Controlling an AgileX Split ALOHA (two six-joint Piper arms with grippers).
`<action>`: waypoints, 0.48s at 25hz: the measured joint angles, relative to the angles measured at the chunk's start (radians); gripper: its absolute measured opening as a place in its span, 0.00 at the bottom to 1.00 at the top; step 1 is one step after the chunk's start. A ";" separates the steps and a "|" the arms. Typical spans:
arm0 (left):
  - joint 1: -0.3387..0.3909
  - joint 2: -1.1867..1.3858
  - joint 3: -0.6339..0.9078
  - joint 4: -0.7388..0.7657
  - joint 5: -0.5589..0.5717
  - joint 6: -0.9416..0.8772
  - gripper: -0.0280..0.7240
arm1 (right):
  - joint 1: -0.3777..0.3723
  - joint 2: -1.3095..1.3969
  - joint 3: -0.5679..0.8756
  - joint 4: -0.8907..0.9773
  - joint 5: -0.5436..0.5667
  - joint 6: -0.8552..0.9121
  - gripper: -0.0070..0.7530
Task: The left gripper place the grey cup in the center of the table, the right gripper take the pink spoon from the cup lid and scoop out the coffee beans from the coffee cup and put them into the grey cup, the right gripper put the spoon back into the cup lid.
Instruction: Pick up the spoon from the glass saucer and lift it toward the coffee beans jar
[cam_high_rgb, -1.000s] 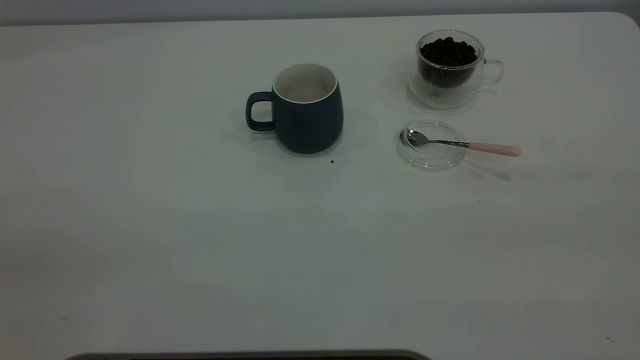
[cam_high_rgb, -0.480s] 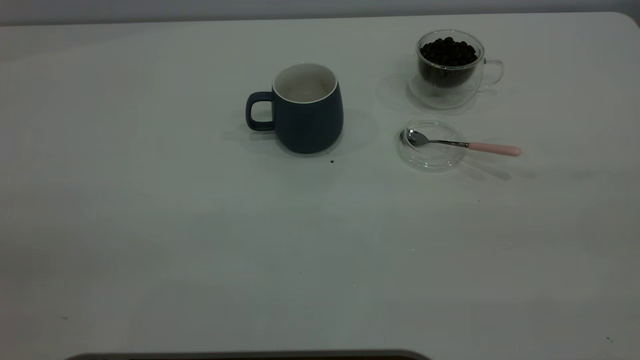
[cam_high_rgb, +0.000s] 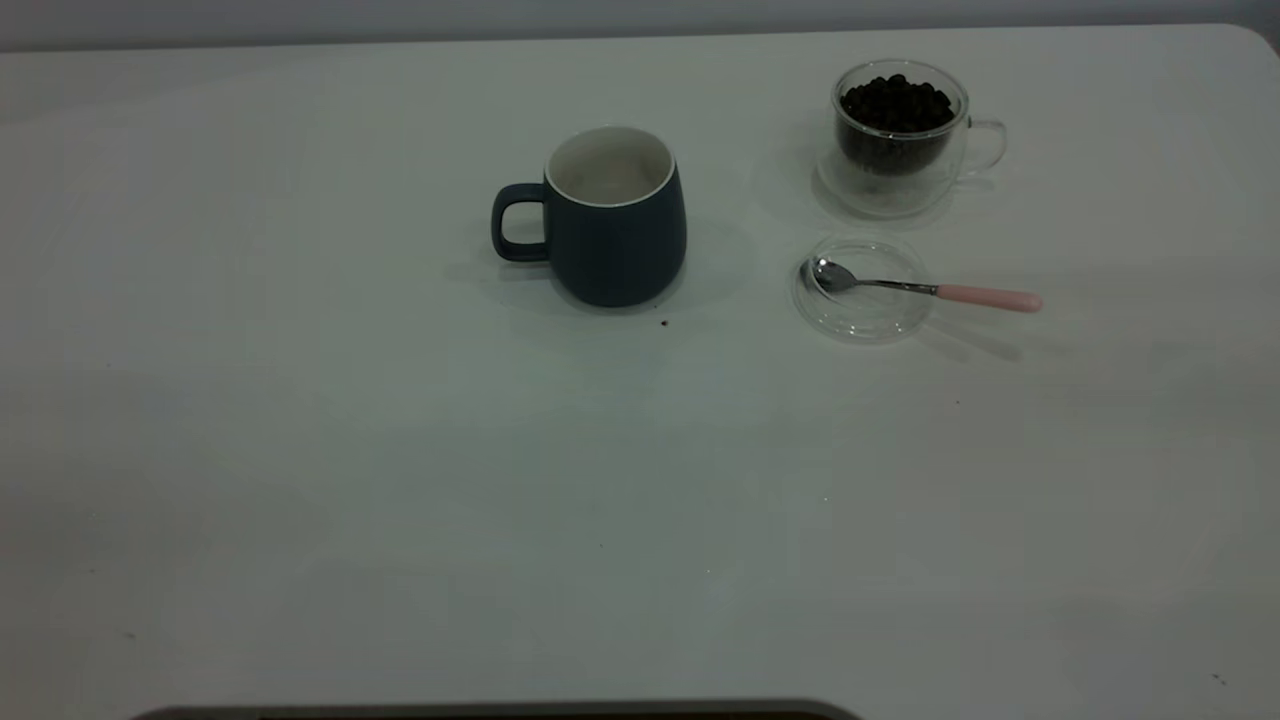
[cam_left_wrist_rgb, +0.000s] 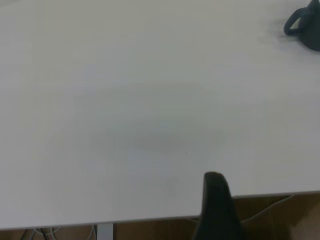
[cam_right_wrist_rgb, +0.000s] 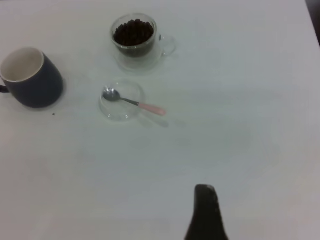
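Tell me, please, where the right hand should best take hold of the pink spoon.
Grip the pink spoon by its pink handle, coming from above. The handle juts past the cup lid rim toward the right, clear of the table, while the bowl lies inside the lid.

Mug, beans and spoon all parked on the bench

Grey cup (cam_high_rgb: 610, 220) upright; coffee cup (cam_high_rgb: 900, 135) full of coffee beans (cam_high_rgb: 895, 100); pink spoon (cam_high_rgb: 925, 288) bowl in cup lid (cam_high_rgb: 860, 315), all well ahead of the right gripper (cam_right_wrist_rgb: 206, 210).
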 joint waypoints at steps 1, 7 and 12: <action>0.000 0.000 0.000 0.000 0.000 0.000 0.79 | 0.000 0.081 -0.017 -0.001 -0.025 0.000 0.84; 0.000 0.000 0.000 0.000 0.000 0.000 0.79 | 0.000 0.516 -0.091 0.105 -0.251 -0.046 0.88; 0.000 0.000 0.000 0.000 0.000 0.000 0.79 | 0.000 0.803 -0.096 0.322 -0.395 -0.152 0.88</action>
